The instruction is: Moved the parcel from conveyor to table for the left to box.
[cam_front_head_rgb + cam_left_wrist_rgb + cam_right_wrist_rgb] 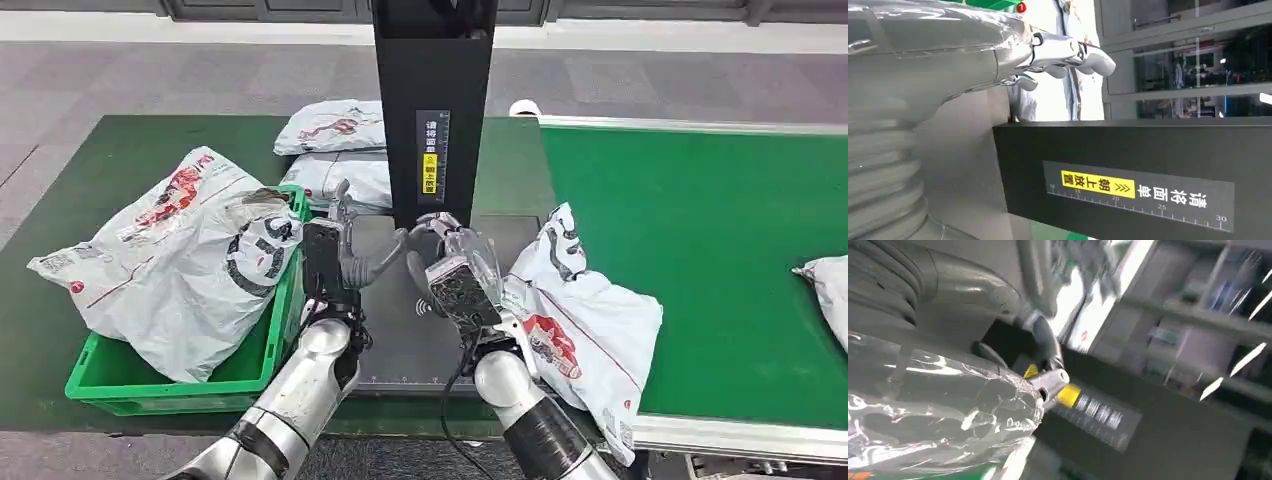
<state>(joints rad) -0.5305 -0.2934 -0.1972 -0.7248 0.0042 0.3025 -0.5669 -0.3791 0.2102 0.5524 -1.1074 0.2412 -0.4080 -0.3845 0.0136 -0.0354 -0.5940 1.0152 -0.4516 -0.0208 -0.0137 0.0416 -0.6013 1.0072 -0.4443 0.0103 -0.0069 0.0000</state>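
Parcel beside right hand.
Parcel (580,320) lies at 3 o'clock of the empty, spread right hand (455,270); left hand (345,250) likewise holds nothing, fingers apart.

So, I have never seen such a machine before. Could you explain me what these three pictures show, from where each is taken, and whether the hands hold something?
It is a humanoid robot with two silver arms. The wide picture comes from its head, looking down. The left hand and the right hand hover above a dark grey scanning plate, in front of a black post with a yellow label. Both hands seem to hold nothing, fingers apart.

A grey parcel bag lies just right of the plate, on the edge of the green conveyor. A green crate on the left holds a large bag, and two more bags lie behind.

The other two pictures come from cameras at the wrists, turned sideways. The right one is blurred.
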